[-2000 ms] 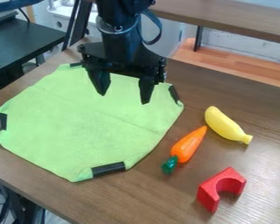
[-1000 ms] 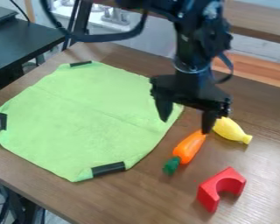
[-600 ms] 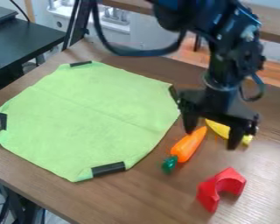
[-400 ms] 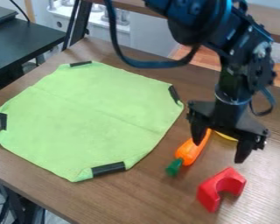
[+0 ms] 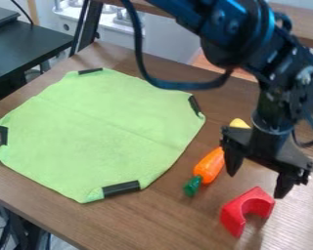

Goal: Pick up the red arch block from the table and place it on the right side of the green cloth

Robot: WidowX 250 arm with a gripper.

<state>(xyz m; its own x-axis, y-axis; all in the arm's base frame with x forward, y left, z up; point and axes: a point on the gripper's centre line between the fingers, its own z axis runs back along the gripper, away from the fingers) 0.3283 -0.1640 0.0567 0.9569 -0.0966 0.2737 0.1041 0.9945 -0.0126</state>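
Camera view: stage reads as positioning before a grasp, my judgement; black two-finger gripper empty, fingers spread wide, nothing between them. Nearest to it, the red, smooth-looking arch-shaped block, on the brown wood-grain table just below the fingertips in view, its curved opening toward the lower right. Orange toy carrot with green top lies close on the other side, narrow end toward the yellow toy banana, which is partly hidden behind the gripper; cannot tell if those two touch. Lime-green cloth spread flat beside the toys, black tape at its corners, no toy on it. If the block is the one wanted, the next move calls for lining the fingers up on either side of it, then lowering with care not to nudge the carrot, and closing only once they straddle it. Arm pose: black arm enters from the top edge, slants down to the right, bends at the wrist; gripper hangs down, one fingertip by the carrot, the other farther right and lower in view, near the block's upper corner; height over the table hard to judge
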